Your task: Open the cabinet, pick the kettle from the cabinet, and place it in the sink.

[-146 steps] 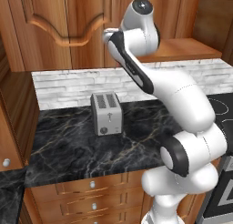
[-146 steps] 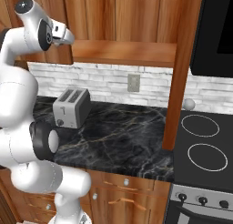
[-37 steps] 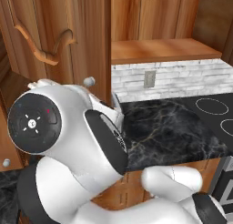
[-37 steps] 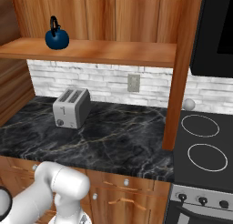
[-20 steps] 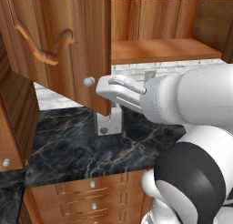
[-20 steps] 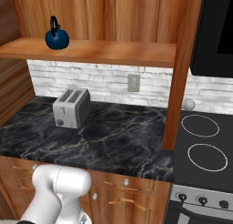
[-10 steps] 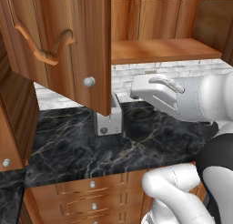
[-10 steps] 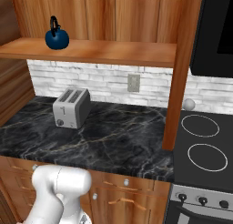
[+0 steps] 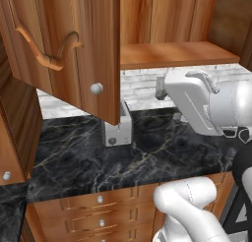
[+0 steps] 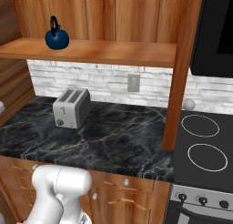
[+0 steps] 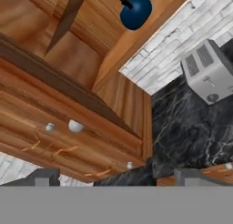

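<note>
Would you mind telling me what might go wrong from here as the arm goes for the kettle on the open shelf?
1. The open cabinet door hangs out over the counter beside the arm; a wide swing could strike it.
2. The kettle sits at the left end of the shelf, near the front; a nudge from the open claw might tip it off.
3. The toaster stands below, so a dropped kettle could hit it.
</note>
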